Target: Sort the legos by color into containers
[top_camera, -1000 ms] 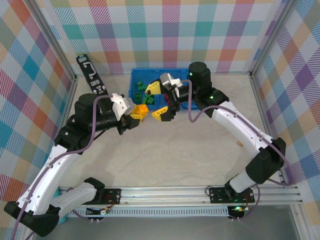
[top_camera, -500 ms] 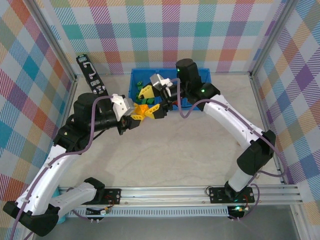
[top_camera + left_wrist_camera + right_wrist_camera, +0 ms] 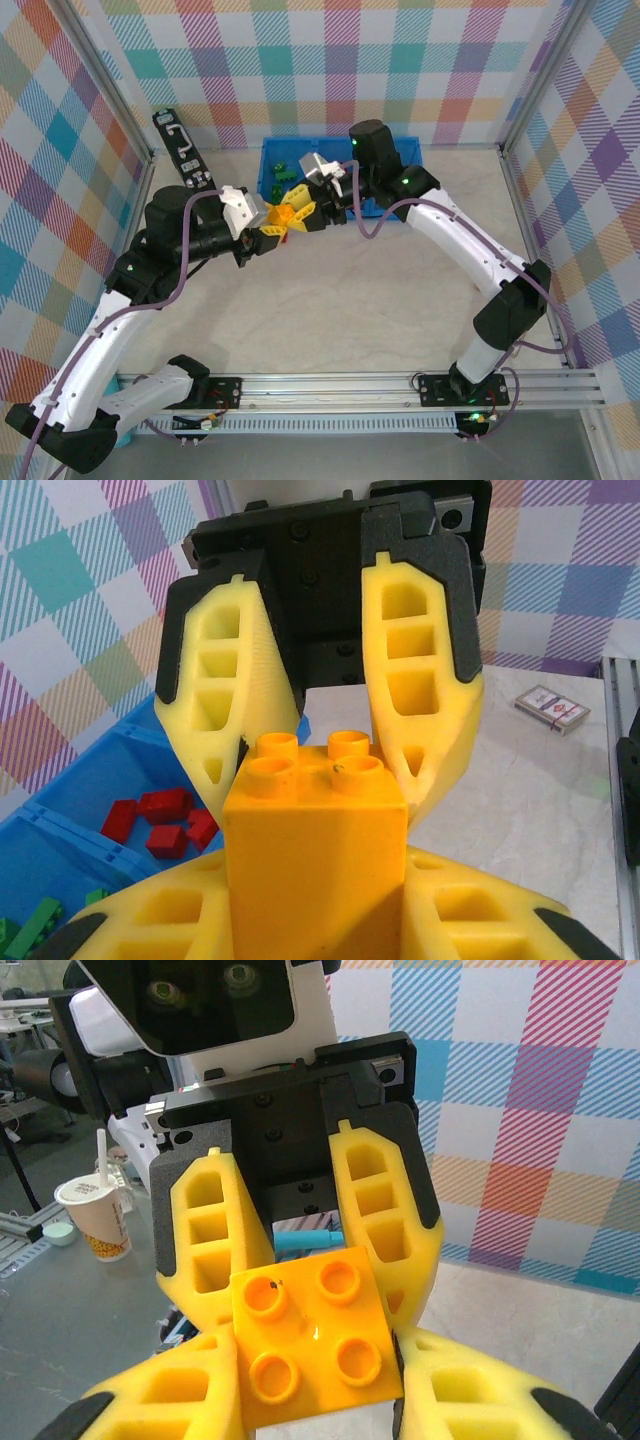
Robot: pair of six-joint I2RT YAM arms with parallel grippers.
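Entry, both arms up over the table, grippers meeting tip to tip.

Left gripper (image 3: pixel 270 228): jaws narrow, clamped on a yellow-orange brick (image 3: pixel 286 214). In the left wrist view its own yellow fingers (image 3: pixel 470 920) sit low on either side of the brick's body, pressed to its flanks.

Right gripper (image 3: pixel 304 206): jaws also drawn in tight on that same brick, coming at it from the opposite side. From the left wrist camera, the right gripper's two fingers (image 3: pixel 420 680) reach down past the studded face, tips against the brick's upper edges. From the right wrist camera the picture mirrors: its own fingers low at the sides, the left gripper's fingers (image 3: pixel 205 1230) behind the brick.

Brick: a square two-by-two piece, four studs visible, held off the table between both sets of fingertips. Both grippers have contact; neither pair of jaws shows a gap at the brick.

Blue tray (image 3: pixel 268 160): lies on the table just beyond the two grippers, partly under the right arm's wrist. In the left wrist view it sits below and left of the held brick; red bricks (image 3: pixel 160 815) rest in one compartment, green bricks (image 3: pixel 30 920) in the neighbouring one. Green bricks also show in the top view in the tray's left end, beyond the right gripper's fingers.

Other: a small printed box (image 3: pixel 552 708) lies flat on the table, well apart to the right of the grippers.
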